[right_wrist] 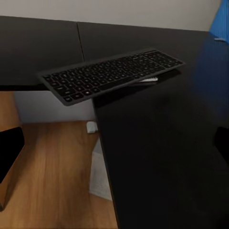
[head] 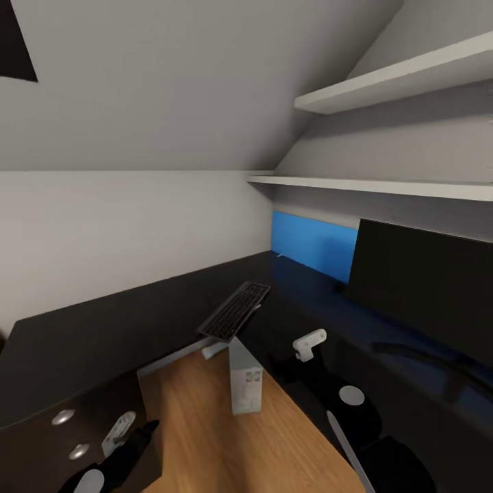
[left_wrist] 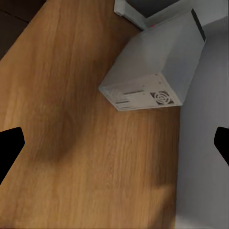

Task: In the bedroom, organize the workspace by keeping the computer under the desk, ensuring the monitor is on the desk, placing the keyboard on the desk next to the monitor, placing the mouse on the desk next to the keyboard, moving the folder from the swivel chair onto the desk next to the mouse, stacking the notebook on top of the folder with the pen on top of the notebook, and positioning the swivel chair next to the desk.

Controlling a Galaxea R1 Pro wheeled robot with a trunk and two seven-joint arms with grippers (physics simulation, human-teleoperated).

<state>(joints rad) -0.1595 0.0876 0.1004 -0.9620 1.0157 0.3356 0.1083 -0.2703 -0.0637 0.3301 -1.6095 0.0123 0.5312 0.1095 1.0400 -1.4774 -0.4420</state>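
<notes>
You are looking from the head camera into the inner corner of the long L-shaped desk (head: 103,329) with its glossy black top and its blue upright back panel (head: 313,244). The slim keyboard (head: 235,310) with black keys in a silver-grey frame lies on the desk at this corner, but only partly: one end rests on the top and the other end sticks out over the edge, above the light wood floor (head: 226,445). In the right wrist view you see the same keyboard (right_wrist: 109,72) overhanging the desk edge, with something thin and pale just under its far end that I cannot identify. The wide black monitor (head: 418,284) stands on the desk before the blue panel, below two white wall shelves (head: 383,185). The small light grey-white computer tower (head: 245,380) stands upright on the floor in the opening of the desk, below the hanging end of the keyboard; the left wrist view shows its rear face with a fan grille (left_wrist: 157,76). Your left gripper (head: 133,433) is low over the floor with the fingers spread and holding nothing. Your right gripper (head: 309,342) hovers over the desk edge near the keyboard, also released and empty.
</notes>
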